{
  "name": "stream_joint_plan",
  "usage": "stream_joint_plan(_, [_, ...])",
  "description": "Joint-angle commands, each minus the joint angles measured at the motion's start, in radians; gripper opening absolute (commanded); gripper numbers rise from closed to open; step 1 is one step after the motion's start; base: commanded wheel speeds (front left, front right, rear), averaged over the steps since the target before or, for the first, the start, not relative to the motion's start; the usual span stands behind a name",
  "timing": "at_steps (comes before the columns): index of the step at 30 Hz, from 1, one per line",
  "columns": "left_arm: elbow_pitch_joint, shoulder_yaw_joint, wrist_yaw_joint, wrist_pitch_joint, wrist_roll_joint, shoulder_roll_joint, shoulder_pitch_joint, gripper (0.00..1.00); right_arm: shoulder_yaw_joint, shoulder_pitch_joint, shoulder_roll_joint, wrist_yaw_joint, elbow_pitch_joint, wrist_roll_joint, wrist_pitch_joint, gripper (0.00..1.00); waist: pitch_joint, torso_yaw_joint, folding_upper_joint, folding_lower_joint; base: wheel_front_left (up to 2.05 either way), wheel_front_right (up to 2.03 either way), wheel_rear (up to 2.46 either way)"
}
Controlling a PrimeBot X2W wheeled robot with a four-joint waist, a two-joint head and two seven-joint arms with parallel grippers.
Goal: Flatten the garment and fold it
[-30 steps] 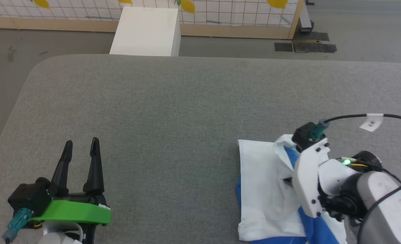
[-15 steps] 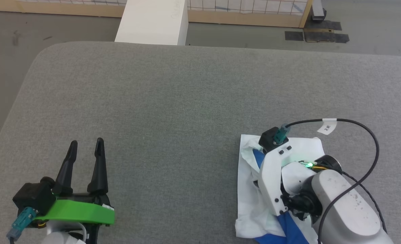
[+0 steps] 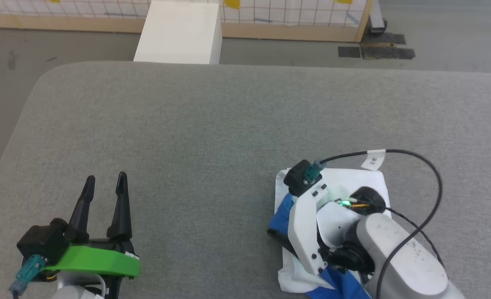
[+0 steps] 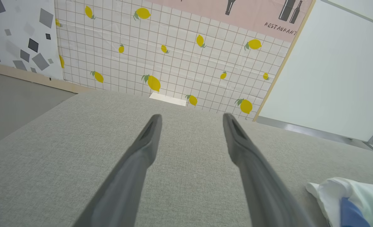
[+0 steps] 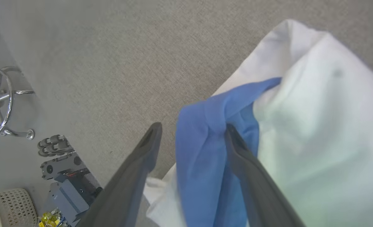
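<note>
The soft white T-shirt with royal-blue panels (image 3: 345, 178) lies bunched on the grey fabric-covered counter (image 3: 212, 124), toward its near right side in the head view, partly hidden under the robot's pale right forearm (image 3: 399, 265). White cloth shows at the far end of the bundle, and a blue fold (image 3: 279, 214) pokes out on its left edge.

The right gripper (image 5: 192, 127) is down at that left edge with its two dark fingers spread wide. In the right wrist view the blue fold (image 5: 202, 148) sits in the gap between them, and the right-hand finger (image 5: 246, 167) lies against the cloth where blue meets white. The fingers are not pinched together on it. A black cable with a white label (image 3: 376, 158) arcs over the forearm, and a small green light (image 3: 345, 203) glows on the wrist.

The left gripper (image 3: 106, 177) hovers over bare counter at the near left, well apart from the T-shirt, its fingers parted and nothing between them – a green bracket (image 3: 92, 261) sits at its base. From the left wrist view the T-shirt (image 4: 347, 198) shows at the lower right.

Beyond the counter's far edge stands a white box (image 3: 179, 31), on a grey floor (image 3: 436, 45) before a grid-patterned wall printed with yellow lemons (image 4: 174, 63).
</note>
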Motion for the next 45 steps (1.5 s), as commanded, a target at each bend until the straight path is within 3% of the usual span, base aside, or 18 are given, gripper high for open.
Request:
stream_joint_plan(1, [0.000,0.004,-0.007,-0.004,-0.005,0.002,0.002,1.00,0.000,-0.014,-0.013,-0.002,-0.032,0.017,-0.017,1.00,-0.020,-0.019,0.0066,0.0000,0.00,0.00,0.00])
stream_joint_plan(6, [-0.004,0.009,-0.007,-0.004,-0.002,-0.003,0.016,1.00,-0.072,0.021,-0.043,-0.002,-0.146,0.024,-0.059,1.00,-0.045,-0.050,0.0066,0.0000,0.00,0.00,0.00])
stream_joint_plan(10, [-0.009,0.010,-0.007,-0.004,0.001,-0.006,0.021,1.00,-0.226,0.085,-0.042,-0.002,-0.218,-0.050,-0.116,1.00,-0.054,-0.071,0.0066,0.0000,0.00,0.00,0.00])
stream_joint_plan(14, [-0.014,0.008,-0.007,-0.004,0.004,-0.007,0.020,1.00,-0.397,0.178,-0.005,-0.002,-0.263,-0.163,-0.149,1.00,-0.050,-0.087,0.0066,0.0000,0.00,0.00,0.00])
stream_joint_plan(22, [-0.019,-0.005,-0.007,-0.004,0.007,-0.003,0.003,1.00,-0.558,0.297,0.061,-0.002,-0.239,-0.332,-0.132,1.00,-0.010,-0.087,0.0066,0.0000,0.00,0.00,0.00])
stream_joint_plan(27, [-0.019,-0.013,-0.007,-0.004,0.003,0.004,-0.013,1.00,-0.582,0.291,0.082,-0.002,-0.171,-0.397,-0.135,1.00,0.020,-0.071,0.0066,0.0000,0.00,0.00,0.00])
stream_joint_plan(43, [0.000,-0.029,-0.007,-0.004,-0.005,0.006,-0.038,1.00,-0.478,0.278,0.090,-0.002,0.025,-0.328,-0.134,1.00,0.045,-0.032,0.0066,0.0000,0.00,0.00,0.00])
stream_joint_plan(44, [0.001,-0.030,-0.007,-0.004,-0.006,0.006,-0.038,1.00,-0.475,0.276,0.090,-0.002,0.035,-0.324,-0.130,0.32,0.044,-0.031,0.0066,0.0000,0.00,0.00,0.00])
stream_joint_plan(45, [0.001,-0.030,-0.007,-0.004,-0.006,0.006,-0.038,1.00,-0.472,0.273,0.090,-0.002,0.039,-0.319,-0.132,0.15,0.044,-0.030,0.0066,0.0000,0.00,0.00,0.00])
